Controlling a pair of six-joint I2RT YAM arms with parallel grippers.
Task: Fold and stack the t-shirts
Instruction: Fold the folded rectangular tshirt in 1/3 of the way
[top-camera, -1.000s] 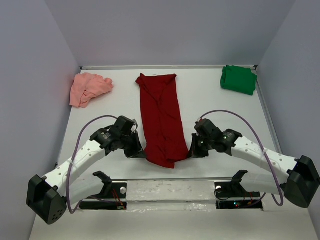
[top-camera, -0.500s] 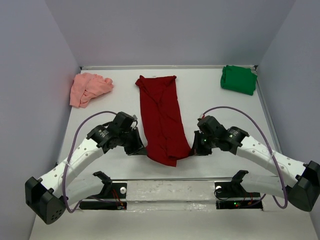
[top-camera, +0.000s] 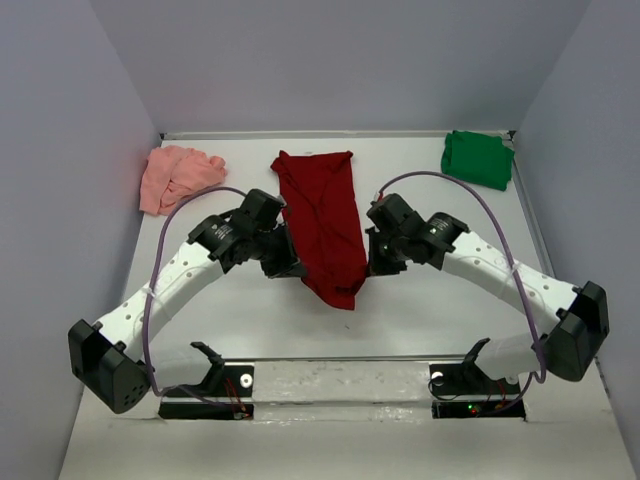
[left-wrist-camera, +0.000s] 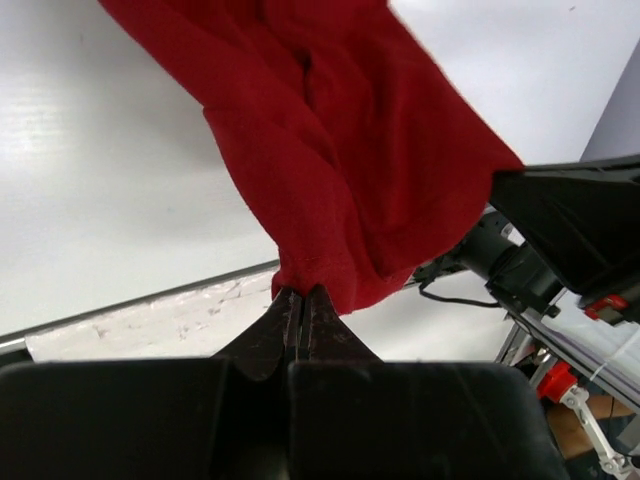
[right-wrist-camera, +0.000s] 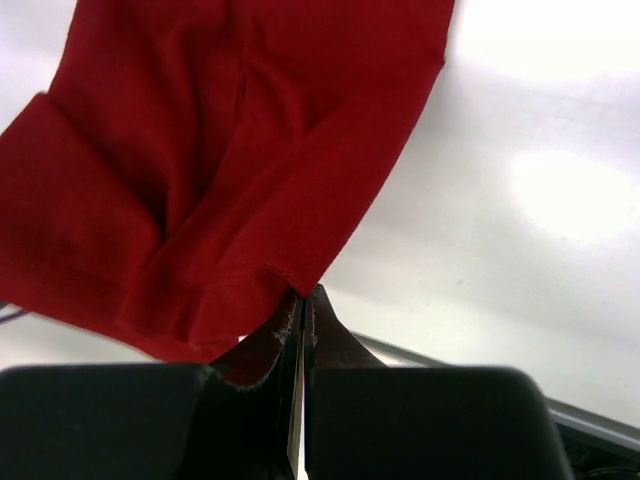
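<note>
Red cloth is pinched tight in your 2 grippers: left gripper (left-wrist-camera: 302, 300) and right gripper (right-wrist-camera: 303, 300) each clamp a near edge of the dark red t-shirt (top-camera: 325, 215), mid-table (top-camera: 430, 310), its near end sagging between them. Your green t-shirt (top-camera: 477, 159) lies far right, your pink t-shirt (top-camera: 175, 176) far left.
</note>
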